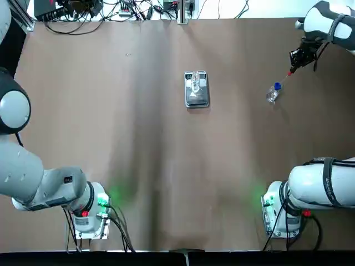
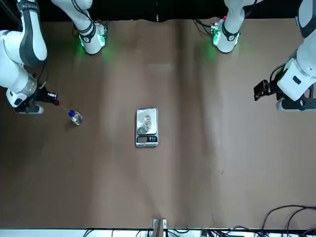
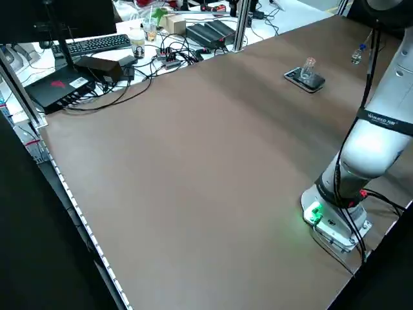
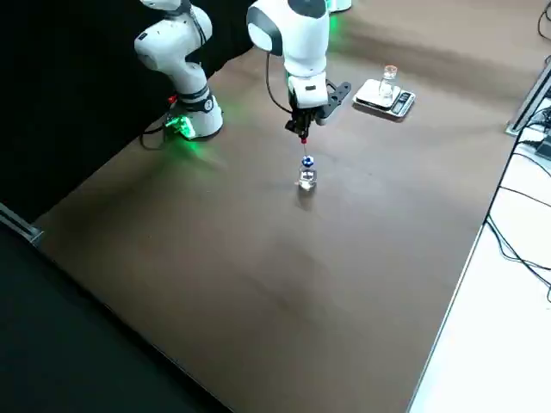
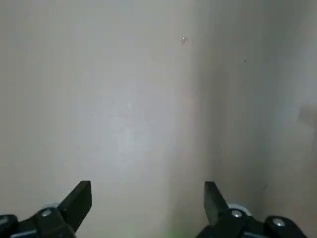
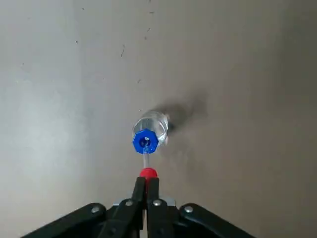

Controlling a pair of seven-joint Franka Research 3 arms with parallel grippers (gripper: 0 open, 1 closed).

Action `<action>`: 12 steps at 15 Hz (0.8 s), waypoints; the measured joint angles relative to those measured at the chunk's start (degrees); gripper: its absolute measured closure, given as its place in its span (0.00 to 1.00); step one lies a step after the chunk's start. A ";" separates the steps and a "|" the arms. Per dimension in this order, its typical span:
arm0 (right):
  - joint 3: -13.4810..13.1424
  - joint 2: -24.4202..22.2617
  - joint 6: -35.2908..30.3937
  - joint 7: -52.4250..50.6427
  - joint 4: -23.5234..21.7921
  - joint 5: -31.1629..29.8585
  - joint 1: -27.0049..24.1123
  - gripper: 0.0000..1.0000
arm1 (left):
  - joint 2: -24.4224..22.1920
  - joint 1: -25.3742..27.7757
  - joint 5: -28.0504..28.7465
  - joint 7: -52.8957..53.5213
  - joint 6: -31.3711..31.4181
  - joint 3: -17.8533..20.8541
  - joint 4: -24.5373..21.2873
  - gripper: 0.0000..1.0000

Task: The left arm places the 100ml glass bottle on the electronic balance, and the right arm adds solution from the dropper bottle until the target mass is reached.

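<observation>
The electronic balance (image 1: 196, 95) lies at the table's middle, and the 100ml glass bottle (image 1: 195, 83) stands upright on its steel plate. At the far right stands the dropper bottle (image 1: 272, 95) with its blue collar (image 6: 145, 141). Its red-topped dropper (image 6: 147, 173) is lifted out, and the glass tube still reaches down to the collar. My right gripper (image 6: 146, 182) is shut on that red top, above and beside the bottle (image 4: 307, 177). My left gripper (image 5: 147, 191) is open and holds nothing; it hovers over bare table at the robot's left side (image 2: 260, 90).
Cables, a keyboard and black boxes (image 3: 97, 64) lie beyond the table's far edge. The arm bases with green lights (image 1: 91, 210) (image 1: 280, 208) stand at the near edge. Bare brown tabletop surrounds the balance (image 2: 147, 129).
</observation>
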 joint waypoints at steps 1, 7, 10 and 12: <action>0.02 0.12 0.42 -0.04 -0.24 0.00 0.00 0.96 | 0.00 0.17 0.00 0.00 0.00 0.00 0.00 0.00; 0.21 0.76 1.48 -0.14 -0.36 0.00 0.00 0.96 | 0.00 0.38 0.00 0.02 0.00 0.02 -0.06 0.00; 0.29 0.92 1.57 -0.16 -0.37 0.00 0.00 0.96 | 0.00 0.38 0.00 0.02 0.00 0.02 -0.09 0.00; 0.36 1.02 1.57 -0.18 -0.44 0.00 0.00 0.96 | 0.00 0.39 0.00 0.02 0.00 0.02 -0.09 0.00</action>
